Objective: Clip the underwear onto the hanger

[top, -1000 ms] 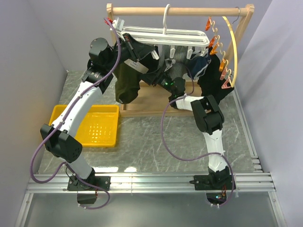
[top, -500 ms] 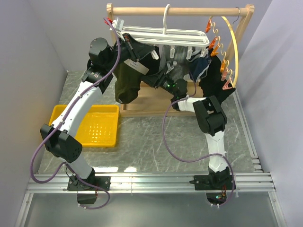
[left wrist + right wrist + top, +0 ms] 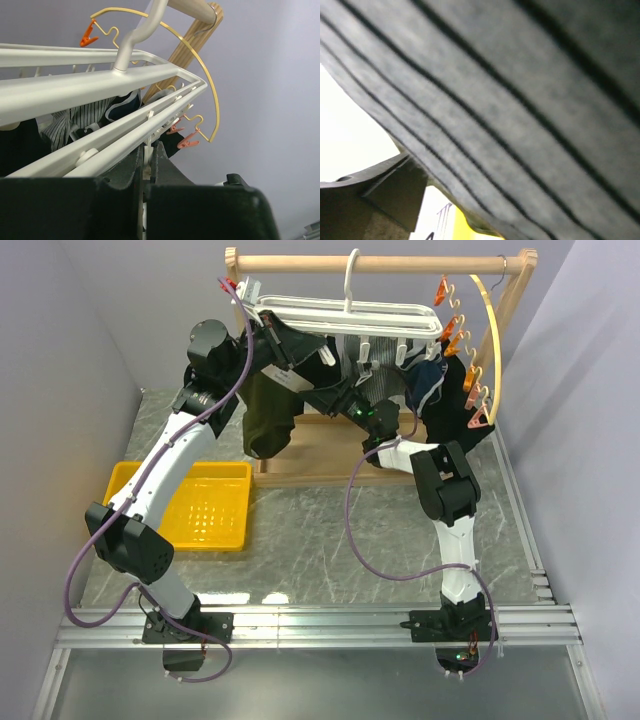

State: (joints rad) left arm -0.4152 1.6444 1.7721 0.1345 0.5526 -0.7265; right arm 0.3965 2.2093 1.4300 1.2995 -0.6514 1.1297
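The white hanger (image 3: 345, 316) hangs by its hook from the wooden bar; it also shows in the left wrist view (image 3: 100, 85). My left gripper (image 3: 274, 336) is at its left end, shut on a dangling white clip (image 3: 147, 161). The olive underwear (image 3: 268, 418) hangs below it, and its white tag (image 3: 292, 381) slants down right to my right gripper (image 3: 343, 400), which is still open but closing. In the right wrist view a grey striped garment (image 3: 520, 100) fills the frame and hides the jaws; only one dark finger (image 3: 375, 195) shows.
A striped garment (image 3: 375, 375), a navy one (image 3: 425, 380) and a black one (image 3: 455, 425) hang from the hanger's right half. A curved yellow hoop with orange clips (image 3: 492, 340) hangs at the right. A yellow basket (image 3: 190, 505) sits at the left.
My right gripper has stayed about where it was. My left arm has stayed at the clip.
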